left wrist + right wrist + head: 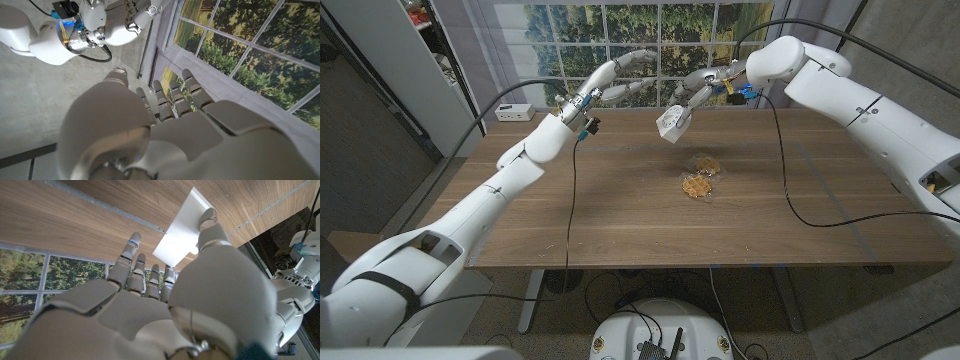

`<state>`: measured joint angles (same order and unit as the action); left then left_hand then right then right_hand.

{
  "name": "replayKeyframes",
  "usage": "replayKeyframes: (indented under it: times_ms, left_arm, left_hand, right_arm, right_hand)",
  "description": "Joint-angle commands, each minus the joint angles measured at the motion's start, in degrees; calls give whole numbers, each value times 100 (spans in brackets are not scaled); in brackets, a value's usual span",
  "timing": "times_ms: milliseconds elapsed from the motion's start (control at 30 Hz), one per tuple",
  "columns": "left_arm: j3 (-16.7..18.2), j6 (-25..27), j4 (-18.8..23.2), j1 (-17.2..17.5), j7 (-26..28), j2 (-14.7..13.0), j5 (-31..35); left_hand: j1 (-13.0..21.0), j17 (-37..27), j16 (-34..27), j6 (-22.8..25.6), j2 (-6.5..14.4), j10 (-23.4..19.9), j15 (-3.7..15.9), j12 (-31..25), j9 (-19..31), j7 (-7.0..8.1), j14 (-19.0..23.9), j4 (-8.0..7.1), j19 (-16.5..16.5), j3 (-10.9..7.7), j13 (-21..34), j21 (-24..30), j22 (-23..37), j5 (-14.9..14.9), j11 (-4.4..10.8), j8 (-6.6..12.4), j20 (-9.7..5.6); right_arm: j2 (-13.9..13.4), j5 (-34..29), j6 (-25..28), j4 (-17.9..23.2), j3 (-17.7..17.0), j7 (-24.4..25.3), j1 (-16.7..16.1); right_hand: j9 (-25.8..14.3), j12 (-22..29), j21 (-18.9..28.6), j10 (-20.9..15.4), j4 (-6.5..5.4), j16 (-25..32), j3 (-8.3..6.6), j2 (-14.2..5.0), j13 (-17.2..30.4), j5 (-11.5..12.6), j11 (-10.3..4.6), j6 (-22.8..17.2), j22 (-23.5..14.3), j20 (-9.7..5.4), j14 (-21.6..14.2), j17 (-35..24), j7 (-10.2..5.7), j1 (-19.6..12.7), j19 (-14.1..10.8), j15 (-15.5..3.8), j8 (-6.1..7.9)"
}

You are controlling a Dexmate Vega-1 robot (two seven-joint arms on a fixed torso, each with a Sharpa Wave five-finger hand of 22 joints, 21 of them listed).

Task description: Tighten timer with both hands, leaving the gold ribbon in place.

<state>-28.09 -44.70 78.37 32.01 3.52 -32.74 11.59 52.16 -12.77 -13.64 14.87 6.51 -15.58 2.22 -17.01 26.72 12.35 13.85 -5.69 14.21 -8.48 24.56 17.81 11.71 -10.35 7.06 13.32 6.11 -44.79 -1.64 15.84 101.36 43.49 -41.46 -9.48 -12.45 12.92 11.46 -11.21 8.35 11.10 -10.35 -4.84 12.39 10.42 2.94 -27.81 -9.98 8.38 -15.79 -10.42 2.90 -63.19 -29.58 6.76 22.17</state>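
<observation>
R hand (692, 95), upper middle of the head frame, is raised above the bench and grips the small white boxy timer (671, 123); timer hangs tilted below the fingers, off the bench surface. In the R wrist view the same hand (165, 295) has its thumb laid on a flat white face of the timer (181, 232), other fingers stretched up alongside it. In the head frame a round dial can be seen on the timer.

L hand (620, 78), upper middle-left of the head frame, is raised too, released, fingers spread and reaching toward the R hand, holding nothing, w/ a gap between it and the timer. L wrist view: L hand (170, 100) w/ fingers straight and apart, pointing at the window picture; R arm's wrist at that frame's upper left.

On the brown wooden bench (620, 210), centre-right of the head frame, lie 2 crumpled gold ribbon bits: one (707, 164) farther back, one (697, 185) nearer, just beside each other, below the held timer and apart from both hands. A white power strip (515, 113) sits at the bench's far left corner. 2 black cables run over the bench, one from each wrist: L one (570, 200) straight down the middle-left, R one (790, 190) curving over the right side.

Count: 1 timer, 2 ribbon bits, 1 power strip, 2 cables.
</observation>
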Motion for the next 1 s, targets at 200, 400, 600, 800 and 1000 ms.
replayKeyframes:
  times_ms: [200, 400, 600, 800, 1000]
  left_arm:
    - [368, 1342, 31, 608, -772, 257, -3404]
    - [465, 1533, -26, 721, -893, 356, -3902]
    - [505, 1665, 42, 818, -833, 307, -3931]
    - [344, 1761, 473, 810, -435, -196, -2644]
    - [174, 1595, 717, 740, 7, -472, -1231]
  left_hand:
    - [-299, 26, -37, -97, -127, -73, 259, -25, -43, -338, 143, -32, 58, 138, 65, 29, 3, -5, -119, -43, 32]
    - [-388, 37, -29, 97, -63, -107, 200, -32, -94, -522, 180, -46, 44, 119, 81, 19, 3, -30, -146, 11, 57]
    - [-455, 45, -13, 324, 82, -171, 180, -51, -150, -622, 200, -56, 45, 47, 97, 18, 5, -68, -178, 62, 80]
    - [55, 143, 149, 1613, -36, -142, 250, -16, -329, -416, 75, 554, -11, -247, 131, -19, 0, -131, -118, 405, 102]
    - [171, 123, 240, 2041, -462, 94, 220, 83, -452, -186, -254, 771, -155, -57, 150, -102, -11, -273, -205, 438, 68]
  right_arm:
    - [-17, -545, -247, 94, 122, 216, -89]
    - [-14, -680, -220, 182, 127, 165, -119]
    - [36, -844, -276, 211, 168, 142, -126]
    - [128, -707, -365, 104, 97, 117, -158]
    - [205, -602, -490, 0, 34, 151, -143]
  right_hand:
    - [-1104, -15, -10, -52, -20, 20, -23, -154, 27, 29, -52, -860, -18, -55, -9, -11, -884, 72, 32, -103, 288]
    - [-1106, -9, -10, -75, -13, 19, -25, -155, 29, 28, -99, -874, -19, -98, -6, -10, -905, 63, 44, -137, 284]
    - [-1118, -5, -14, -100, -9, 16, -31, -165, 34, 27, -196, -885, -20, -129, 7, -11, -937, 50, 70, -163, 280]
    - [-1136, -4, -16, -112, -10, 18, -34, -177, 39, 27, -229, -903, -21, -153, 9, -12, -951, 46, 91, -191, 286]
    - [-1138, 3, -8, -138, -12, 26, -32, -178, 43, 25, -237, -934, -22, -153, -11, -12, -922, 49, 82, -208, 291]
